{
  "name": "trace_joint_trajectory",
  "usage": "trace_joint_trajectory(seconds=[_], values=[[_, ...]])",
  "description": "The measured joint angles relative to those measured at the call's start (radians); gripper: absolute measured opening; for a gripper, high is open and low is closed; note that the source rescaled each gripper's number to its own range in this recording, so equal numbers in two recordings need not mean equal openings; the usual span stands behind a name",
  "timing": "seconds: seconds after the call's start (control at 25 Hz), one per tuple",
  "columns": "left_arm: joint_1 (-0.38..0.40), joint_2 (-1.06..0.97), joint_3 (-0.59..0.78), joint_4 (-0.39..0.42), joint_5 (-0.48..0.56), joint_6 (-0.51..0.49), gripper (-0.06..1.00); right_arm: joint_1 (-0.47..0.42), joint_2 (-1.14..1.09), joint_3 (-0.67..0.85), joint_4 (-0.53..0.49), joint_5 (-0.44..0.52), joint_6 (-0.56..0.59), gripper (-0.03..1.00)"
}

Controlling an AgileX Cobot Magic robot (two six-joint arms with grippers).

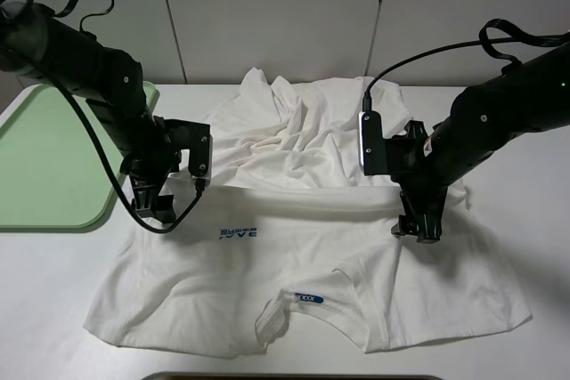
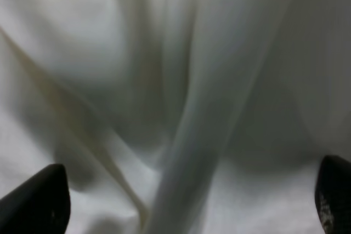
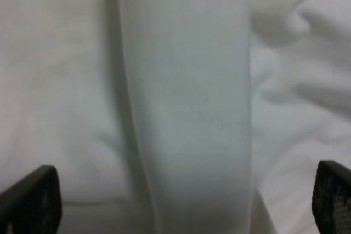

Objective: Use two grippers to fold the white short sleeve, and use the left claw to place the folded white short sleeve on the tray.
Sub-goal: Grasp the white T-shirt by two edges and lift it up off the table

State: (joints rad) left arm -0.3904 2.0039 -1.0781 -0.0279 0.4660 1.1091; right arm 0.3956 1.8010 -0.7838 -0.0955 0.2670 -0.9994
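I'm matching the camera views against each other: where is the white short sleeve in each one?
Exterior high: the white short sleeve covers the middle of the table, between the arms.
Left wrist: it fills the picture.
Right wrist: it fills the picture.
Shared landmark: the raised fold across the shirt, seemingly the ridge between the fingers in both wrist views.

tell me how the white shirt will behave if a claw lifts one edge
The white short sleeve probably hangs limp: it lies in soft wrinkles and a rolled fold. Pushed, it would likely bunch rather than slide whole, as its crumpled far half suggests.
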Motion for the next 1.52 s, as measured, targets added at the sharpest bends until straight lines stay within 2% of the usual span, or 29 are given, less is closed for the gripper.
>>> trace_joint_trajectory(seconds=[0.28, 0.48, 0.92, 1.12, 1.36, 1.44, 1.52], values=[[0.000, 0.007, 0.000, -0.003, -0.005, 0.006, 0.81, -0.021, 0.020, 0.000, -0.001, -0.003, 0.000, 1.00], [0.000, 0.007, 0.000, -0.003, -0.004, 0.006, 0.80, -0.056, 0.054, -0.001, 0.002, -0.007, 0.000, 1.00], [0.000, 0.007, 0.000, -0.005, -0.004, 0.006, 0.78, -0.070, 0.056, -0.001, 0.003, -0.044, 0.000, 1.00], [0.000, 0.019, 0.000, -0.005, -0.004, 0.006, 0.64, -0.070, 0.057, -0.001, 0.018, -0.043, 0.000, 0.94], [0.000, 0.020, 0.000, -0.007, -0.005, 0.006, 0.40, -0.070, 0.057, -0.001, 0.022, -0.041, 0.000, 0.89], [0.000, 0.020, 0.000, -0.007, -0.005, 0.006, 0.18, -0.070, 0.058, -0.001, 0.022, -0.041, 0.000, 0.86], [0.000, 0.020, 0.000, -0.007, -0.004, 0.005, 0.09, -0.070, 0.058, -0.001, 0.023, -0.041, 0.000, 0.83]])
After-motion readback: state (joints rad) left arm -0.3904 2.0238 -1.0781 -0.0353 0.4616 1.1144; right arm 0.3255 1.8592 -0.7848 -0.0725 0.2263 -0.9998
